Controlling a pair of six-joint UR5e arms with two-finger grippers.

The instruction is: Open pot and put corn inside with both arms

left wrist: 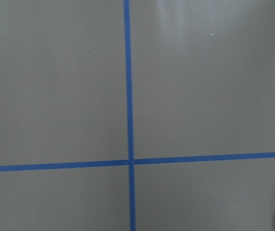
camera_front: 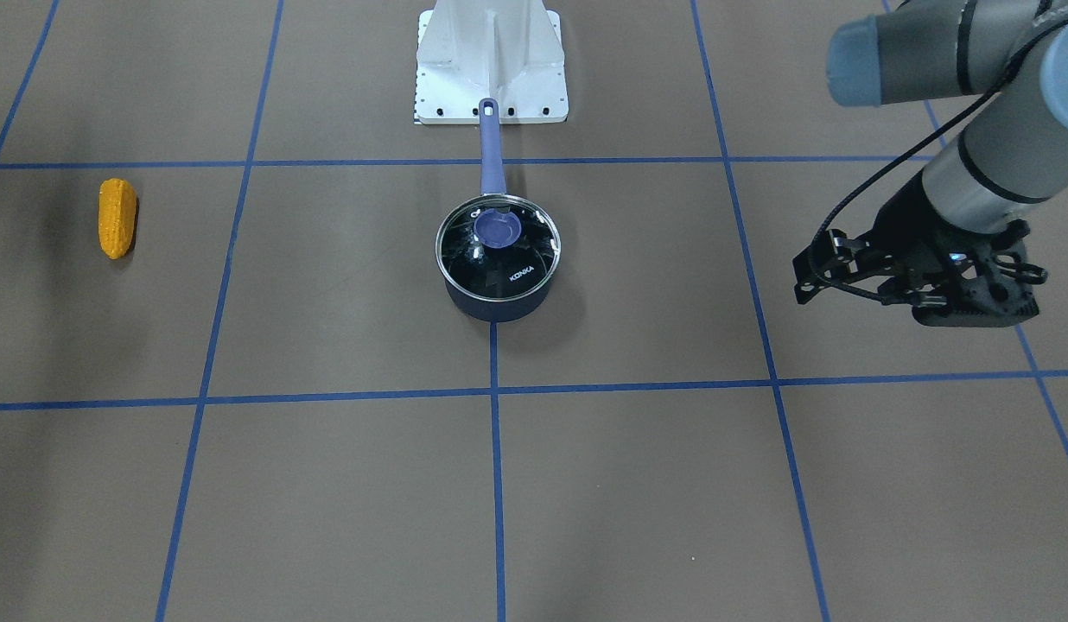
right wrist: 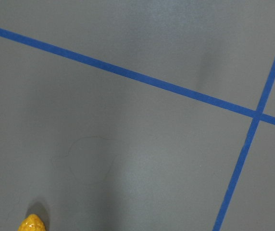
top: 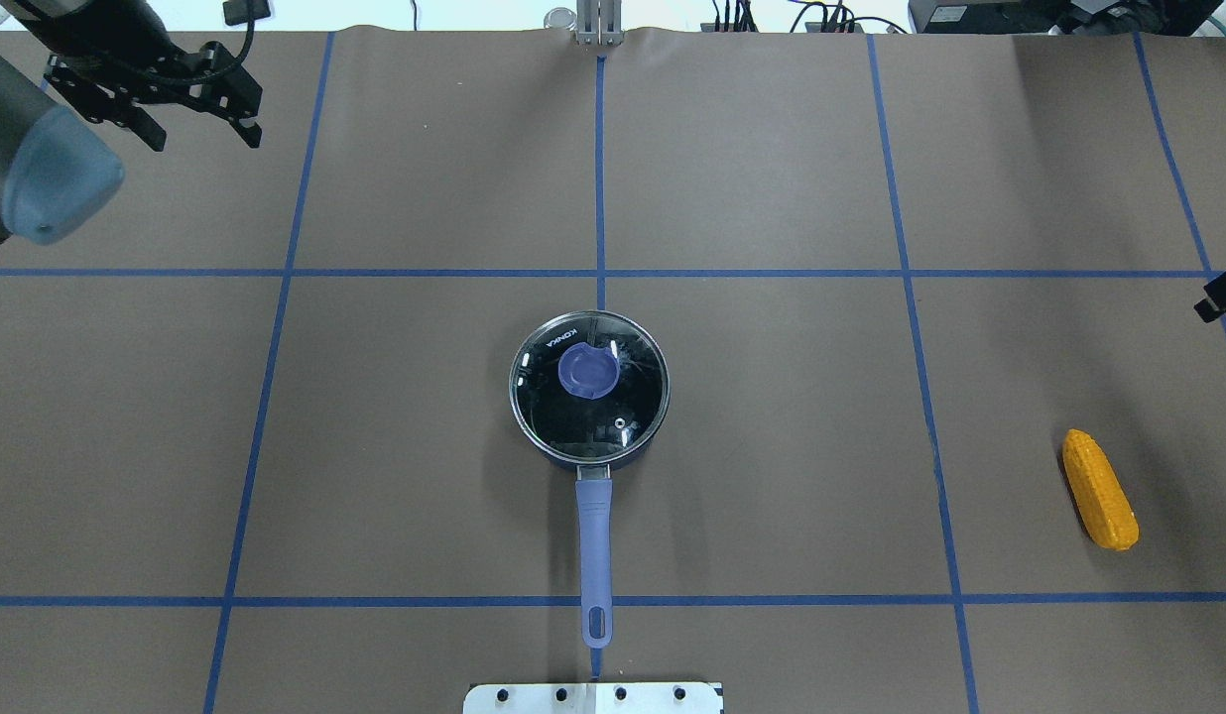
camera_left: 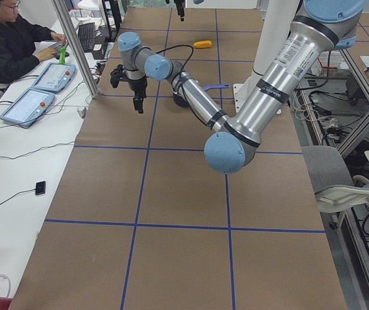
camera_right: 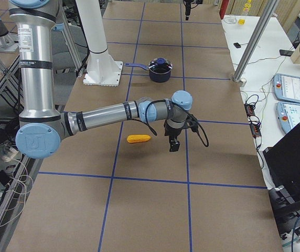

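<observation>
The navy pot (camera_front: 499, 307) stands at the table's middle with its glass lid (camera_front: 498, 249) on it and its long handle (top: 593, 526) pointing at the robot base. The corn (top: 1099, 488) lies alone far to the robot's right; its tip shows in the right wrist view (right wrist: 31, 224). My left gripper (top: 201, 134) hovers open and empty over the far left of the table, well away from the pot. My right gripper (camera_right: 173, 140) hangs just beyond the corn (camera_right: 139, 138). Only a sliver of it shows in the overhead view (top: 1223, 295), but it is open and empty.
The white robot base plate (camera_front: 491, 69) sits just behind the pot's handle. Blue tape lines (top: 600, 273) grid the brown table. An operator (camera_left: 10, 39) sits at a side desk with tablets beyond the far edge. A metal post (camera_right: 252, 44) stands at that edge.
</observation>
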